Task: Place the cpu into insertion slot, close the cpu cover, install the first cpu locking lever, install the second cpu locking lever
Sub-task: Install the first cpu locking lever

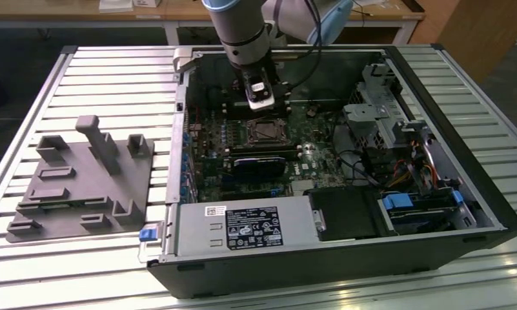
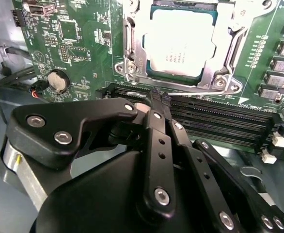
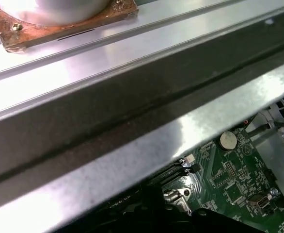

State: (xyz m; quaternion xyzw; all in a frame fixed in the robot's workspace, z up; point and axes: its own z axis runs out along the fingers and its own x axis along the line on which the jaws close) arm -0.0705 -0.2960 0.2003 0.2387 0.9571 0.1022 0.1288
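On a slatted metal table (image 1: pixel 111 71), the exterior view shows an open computer case (image 1: pixel 465 187) holding a green motherboard (image 1: pixel 314 161), a labelled power supply (image 1: pixel 241 229) and drive bays (image 1: pixel 417 210). A grey moulded fixture (image 1: pixel 82 184) lies close beside the case on the exterior view's left. The arm reaches down into the case, with the gripper (image 1: pixel 263 100) just above the insertion slot (image 1: pixel 265 132). The second wrist view adds the detail: the cpu (image 2: pixel 181 41) sits inside the slot, its silvery top framed by the cpu cover (image 2: pixel 138 29), which lies flat over it. A thin wire locking lever (image 2: pixel 200 89) runs along the cover's near edge. The black fingers (image 2: pixel 154 145) meet at their tips, jaws together, with the gripper (image 2: pixel 157 98) just beside the lever's end; contact cannot be told. Long memory slots (image 2: pixel 219 114) and a coin cell (image 2: pixel 59 80) flank the scene. The first wrist view shows the case's metal rim (image 3: pixel 147 145), table slats and a copper-coloured plate (image 3: pixel 84 22) beyond it.
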